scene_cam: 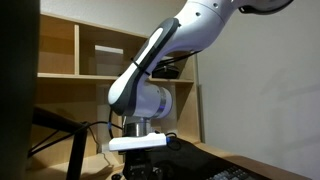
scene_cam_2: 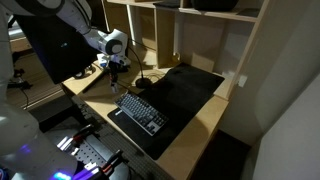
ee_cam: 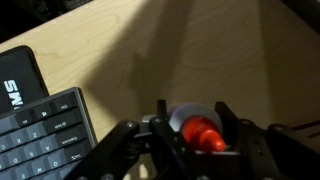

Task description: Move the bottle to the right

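Note:
In the wrist view a bottle (ee_cam: 186, 117) with a pale round body and a red cap (ee_cam: 203, 132) sits between my gripper's two black fingers (ee_cam: 193, 128). The fingers are on both of its sides, and the gripper is still closing on it. It stands on the wooden desk (ee_cam: 150, 50). In an exterior view the gripper (scene_cam_2: 122, 68) hangs low over the desk's far left part and the bottle's pale body shows below the fingers. In an exterior view the gripper (scene_cam: 150, 165) is in dark shadow under the white wrist, and the bottle does not show.
A black keyboard (scene_cam_2: 140, 110) lies near the desk's front edge and shows in the wrist view (ee_cam: 40, 135). A black mat (scene_cam_2: 185, 90) covers the desk's middle. Wooden shelves (scene_cam_2: 170, 25) stand behind. A black device (ee_cam: 20, 75) lies beyond the keyboard.

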Available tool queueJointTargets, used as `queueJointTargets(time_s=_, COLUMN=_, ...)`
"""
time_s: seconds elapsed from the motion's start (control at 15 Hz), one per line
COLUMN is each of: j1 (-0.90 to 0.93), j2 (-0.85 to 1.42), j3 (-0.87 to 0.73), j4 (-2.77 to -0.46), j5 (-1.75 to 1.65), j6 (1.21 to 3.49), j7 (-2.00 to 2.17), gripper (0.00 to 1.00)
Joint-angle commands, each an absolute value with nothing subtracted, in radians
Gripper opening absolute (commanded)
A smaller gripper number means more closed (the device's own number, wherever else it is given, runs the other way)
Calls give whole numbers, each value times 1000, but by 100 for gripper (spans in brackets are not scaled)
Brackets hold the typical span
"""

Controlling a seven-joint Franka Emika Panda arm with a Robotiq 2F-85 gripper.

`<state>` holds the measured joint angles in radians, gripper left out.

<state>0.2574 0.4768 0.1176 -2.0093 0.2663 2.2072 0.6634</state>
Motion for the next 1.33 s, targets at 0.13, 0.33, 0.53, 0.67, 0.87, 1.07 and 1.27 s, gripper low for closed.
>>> queueJointTargets(time_s=0.13, j1=261, j2=474, j3=126, j4=-2010, j5=294, j6=2205, j7=686, gripper=20)
queueJointTargets(time_s=0.33, j1=254, j2=475, j3=136, j4=-2011, j5=319, j6=2217, j7=680, gripper=20)
queueJointTargets(time_s=0.53, j1=231, j2=349, j3=60, j4=-2110, j5=256, j6=2334, j7=725, gripper=20)
queueJointTargets(time_s=0.67, j1=243, j2=287, j3=22, j4=-2165, j5=204, j6=2399, j7=785, gripper=20)
queueJointTargets(time_s=0.87, j1=191, j2=172, j3=-49, j4=-2237, j5=150, j6=2431, j7=862, gripper=20)
queueJointTargets(time_s=1.07, j1=80, j2=53, j3=-76, j4=-2286, j5=216, j6=2371, j7=804, gripper=20)
queueJointTargets(time_s=1.27, j1=59, j2=84, j3=-61, j4=-2251, j5=189, j6=2377, j7=819, gripper=45)
